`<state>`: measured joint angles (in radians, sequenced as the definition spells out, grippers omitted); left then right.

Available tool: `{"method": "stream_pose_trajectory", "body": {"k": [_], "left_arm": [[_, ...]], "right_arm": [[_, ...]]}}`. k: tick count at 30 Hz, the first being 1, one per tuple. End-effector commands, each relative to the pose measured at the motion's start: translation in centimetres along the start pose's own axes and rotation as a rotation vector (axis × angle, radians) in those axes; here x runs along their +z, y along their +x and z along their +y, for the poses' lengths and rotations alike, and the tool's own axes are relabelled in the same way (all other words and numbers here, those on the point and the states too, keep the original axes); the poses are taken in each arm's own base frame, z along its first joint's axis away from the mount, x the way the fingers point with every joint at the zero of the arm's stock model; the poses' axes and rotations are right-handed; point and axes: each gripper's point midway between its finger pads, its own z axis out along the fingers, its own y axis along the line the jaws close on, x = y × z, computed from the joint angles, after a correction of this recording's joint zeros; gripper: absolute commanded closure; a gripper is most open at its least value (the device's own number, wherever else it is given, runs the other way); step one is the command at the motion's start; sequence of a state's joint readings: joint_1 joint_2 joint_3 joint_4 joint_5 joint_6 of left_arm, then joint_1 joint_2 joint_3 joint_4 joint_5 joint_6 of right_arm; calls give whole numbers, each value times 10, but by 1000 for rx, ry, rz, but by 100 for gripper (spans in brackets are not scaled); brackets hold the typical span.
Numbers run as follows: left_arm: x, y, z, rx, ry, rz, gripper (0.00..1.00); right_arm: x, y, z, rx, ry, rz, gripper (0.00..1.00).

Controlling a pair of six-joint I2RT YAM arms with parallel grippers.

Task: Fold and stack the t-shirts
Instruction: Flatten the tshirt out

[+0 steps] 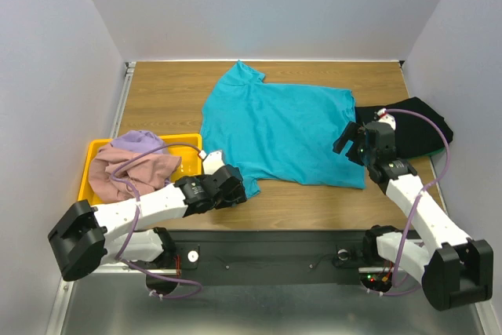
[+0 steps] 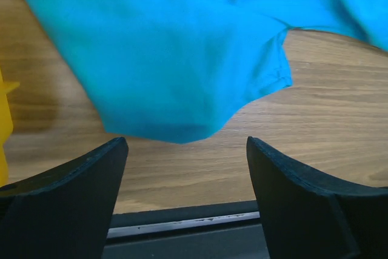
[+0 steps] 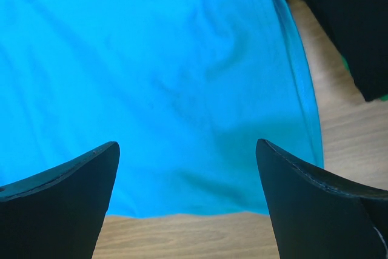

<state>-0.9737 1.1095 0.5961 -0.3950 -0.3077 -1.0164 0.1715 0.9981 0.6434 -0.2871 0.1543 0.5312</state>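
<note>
Seeing my left tool (image 1: pixel 238 192) wide open, empty, at the lower-left edge of the teal t-shirt (image 1: pixel 274 127); right tool (image 1: pixel 347 141) likewise over its right edge; free table (image 1: pixel 161 92) upper left.

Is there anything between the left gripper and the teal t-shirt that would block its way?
Nothing visible does. The jaws of the left gripper stand open, and only bare table lies between them and the near edge of the teal t-shirt. The yellow tray sits off to the left, outside that path.
</note>
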Motion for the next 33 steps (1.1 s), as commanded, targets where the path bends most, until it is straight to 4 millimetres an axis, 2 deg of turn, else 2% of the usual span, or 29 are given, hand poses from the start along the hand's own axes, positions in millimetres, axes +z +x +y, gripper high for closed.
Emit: {"method": "stream_pose_trajectory", "body": {"k": [1, 5, 10, 13, 16, 17, 19, 22, 23, 25, 28, 29, 33], "left_arm": [[6, 14, 19, -64, -104, 31, 14], [12, 18, 30, -85, -168, 30, 17], [18, 24, 34, -72, -209, 52, 20], [22, 20, 38, -80, -239, 21, 27], [25, 12, 36, -79, -260, -12, 42], [27, 12, 35, -73, -274, -8, 52], [29, 13, 37, -73, -286, -7, 63], [32, 18, 38, -68, -284, 10, 92], [32, 18, 38, -68, -284, 11, 99], [28, 17, 44, -73, -304, 1, 100], [23, 15, 47, -74, -302, -11, 100], [20, 13, 47, -72, -287, -15, 100], [15, 12, 44, -77, -247, -18, 100]], "right_arm": [[-9, -1, 7, 68, -43, -31, 0], [-9, 3, 5, 79, -41, -25, 0], [-7, 5, 4, 87, -32, -16, 0], [-6, 7, 1, 97, -19, -14, 0], [-10, 18, -2, 129, -21, 6, 0], [-12, 25, -7, 141, -4, 24, 0], [-17, 34, -15, 175, 21, 40, 0], [-32, 47, -32, 230, 83, 53, 0], [-36, 51, -37, 249, 92, 44, 0], [-41, 63, -52, 272, 153, 58, 0], [-43, 65, -46, 323, 133, 74, 0], [-41, 64, -50, 335, 157, 62, 0], [-35, 85, -64, 361, 221, 100, 0]]}}
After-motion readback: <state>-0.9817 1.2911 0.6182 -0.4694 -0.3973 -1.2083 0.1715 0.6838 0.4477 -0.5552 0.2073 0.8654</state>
